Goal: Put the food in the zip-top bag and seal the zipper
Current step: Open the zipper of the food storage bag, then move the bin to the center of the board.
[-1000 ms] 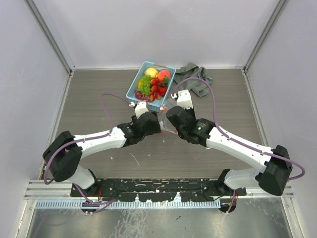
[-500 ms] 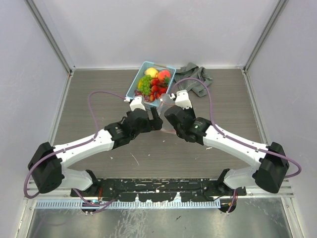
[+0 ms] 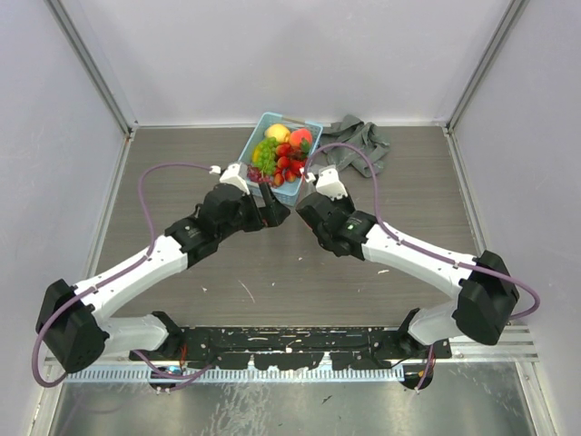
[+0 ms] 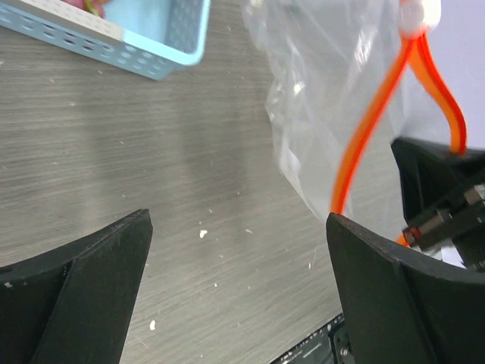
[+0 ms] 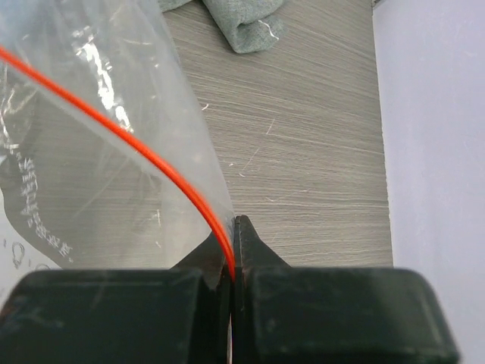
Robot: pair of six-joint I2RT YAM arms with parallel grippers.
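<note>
The food (image 3: 283, 151), a lemon, a peach, grapes and strawberries, lies in the light blue basket (image 3: 252, 148) at the back. The zip-top bag (image 5: 98, 152) is clear and hangs off the table. My right gripper (image 5: 233, 227) is shut on its red-orange zipper (image 5: 151, 159), pinching one end of the strip. In the left wrist view the bag (image 4: 326, 98) and zipper (image 4: 371, 129) hang to the right of my left gripper (image 4: 239, 227). That gripper is open wide over bare table, with nothing between its fingers (image 4: 76, 288). In the top view the left gripper (image 3: 275, 207) sits just in front of the basket, beside the right gripper (image 3: 305, 196).
A crumpled grey cloth (image 3: 359, 143) lies right of the basket, also showing in the right wrist view as the cloth (image 5: 235, 23). The basket's corner (image 4: 174, 38) sits ahead of the left gripper. Grey walls close off the wooden table (image 3: 182, 182) on three sides.
My left gripper has opened fully and risen, away from the bag. The right gripper has stayed shut on the zipper and shifted slightly toward the basket.
</note>
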